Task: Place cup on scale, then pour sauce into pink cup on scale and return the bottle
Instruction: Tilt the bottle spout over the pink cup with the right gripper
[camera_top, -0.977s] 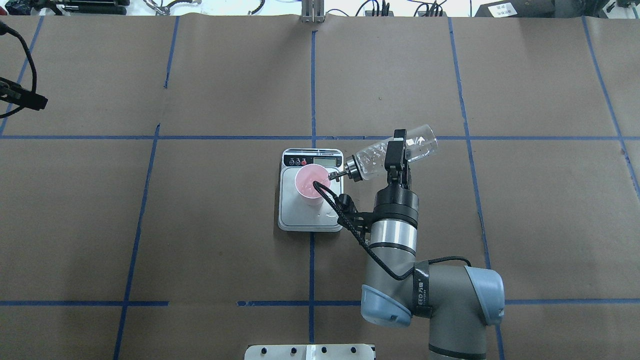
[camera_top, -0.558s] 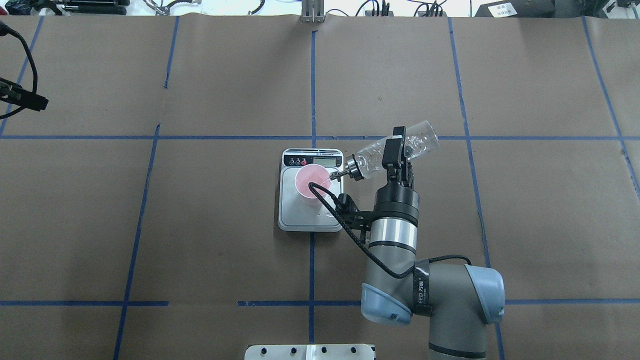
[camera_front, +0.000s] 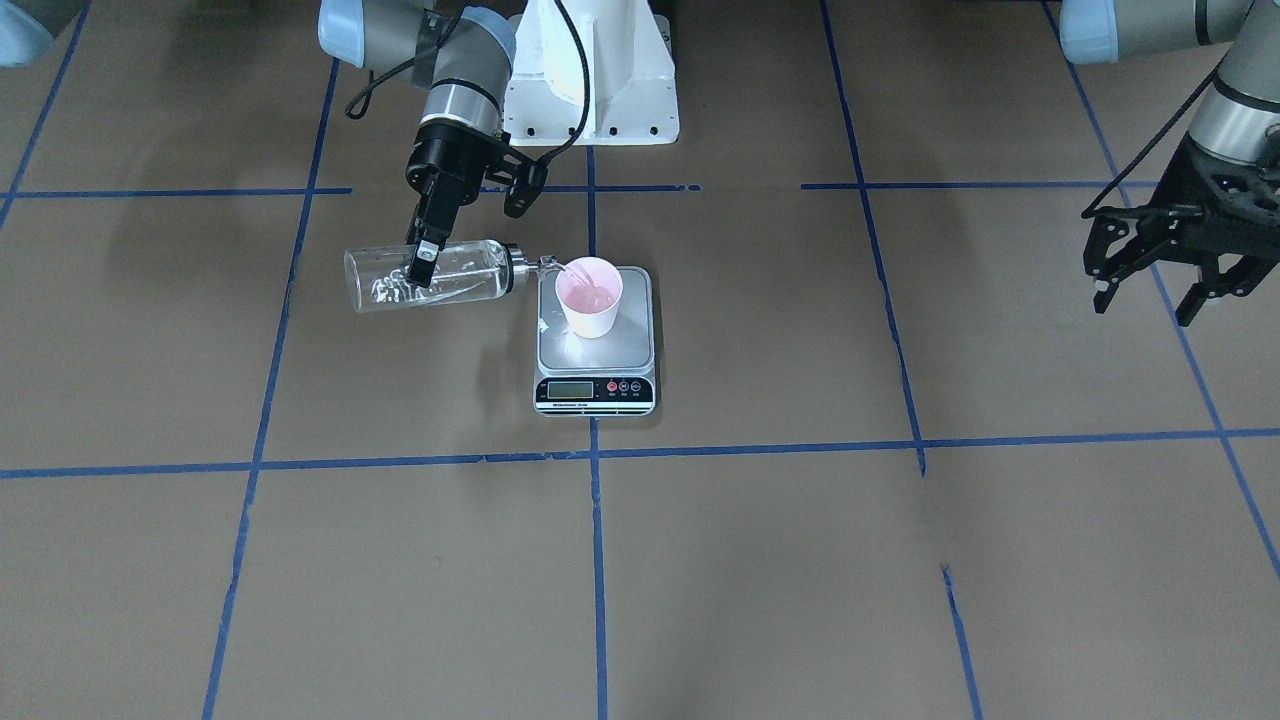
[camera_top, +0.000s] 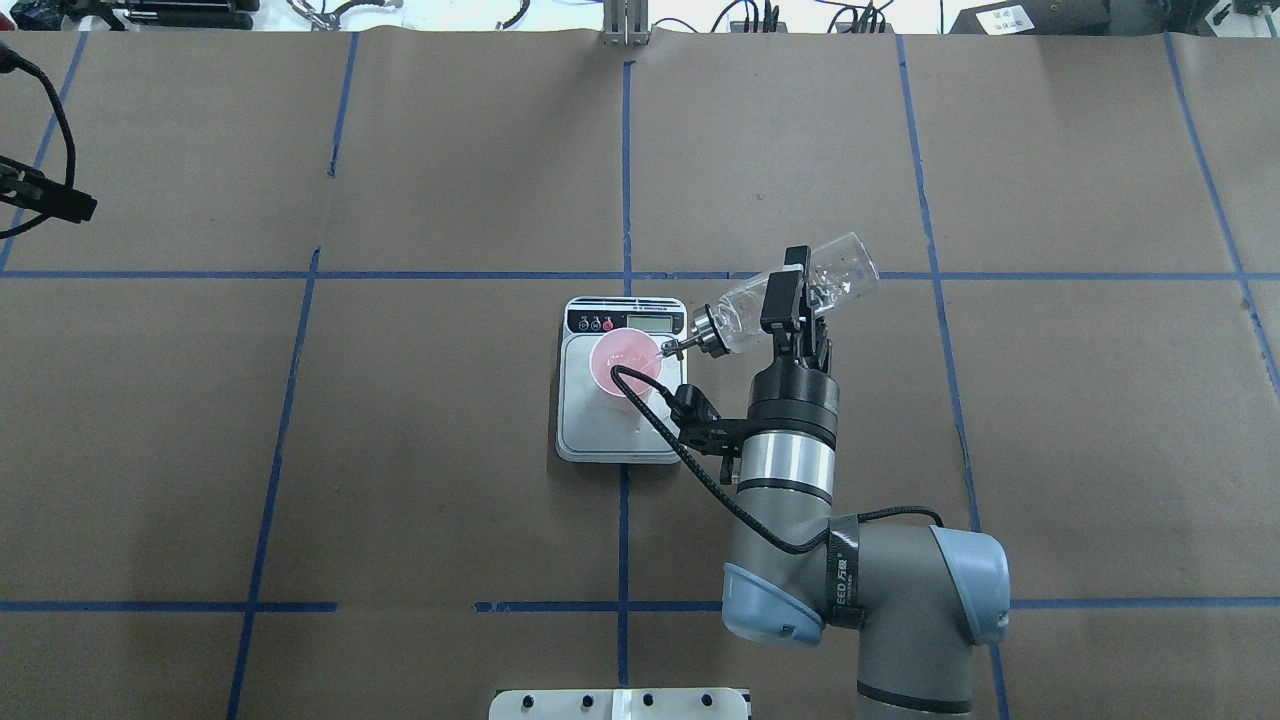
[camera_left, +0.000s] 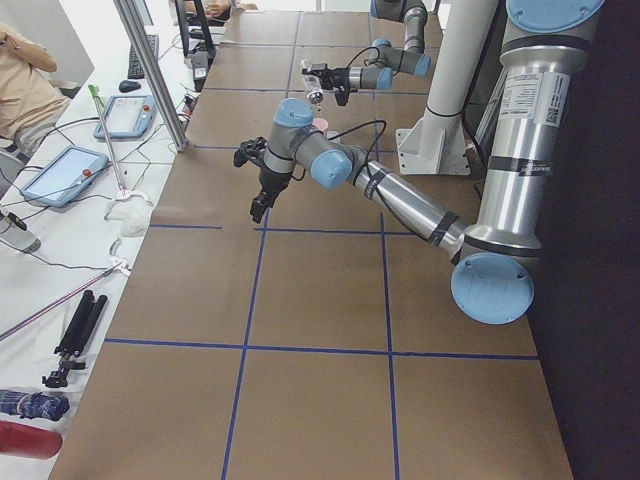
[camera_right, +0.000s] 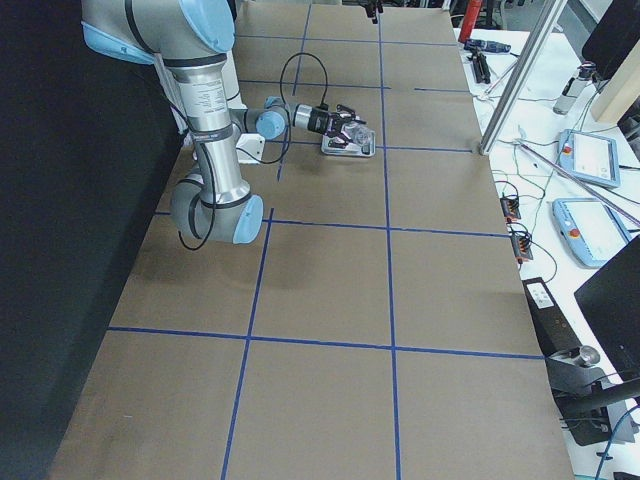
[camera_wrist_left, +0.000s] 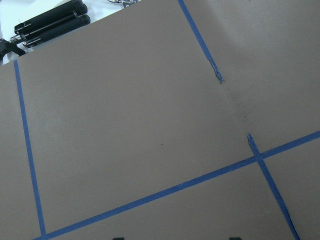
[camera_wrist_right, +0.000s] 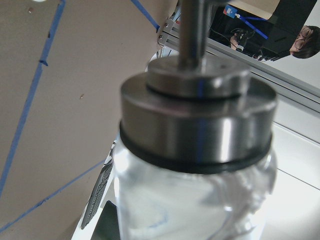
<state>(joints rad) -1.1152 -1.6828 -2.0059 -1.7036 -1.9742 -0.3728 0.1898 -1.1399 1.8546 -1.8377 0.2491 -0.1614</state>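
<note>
The pink cup stands upright on the scale, near its display end. My right gripper is shut on the clear glass bottle and holds it tipped nearly on its side. The silver cap fills the right wrist view. Its spout is at the cup's rim. Clear sauce lies along the bottle's lower side, and some shows in the cup. My left gripper hangs open and empty far off on the robot's left.
Small drops of liquid lie on the scale platform. The robot's white base plate is behind the scale. Blue tape lines cross the brown paper. Tablets, a tripod and a person are beyond the table edge in the exterior left view.
The bottle's base has risen a little, so it tips more steeply toward the cup. The spout stays at the cup's rim. The left arm has not moved.
</note>
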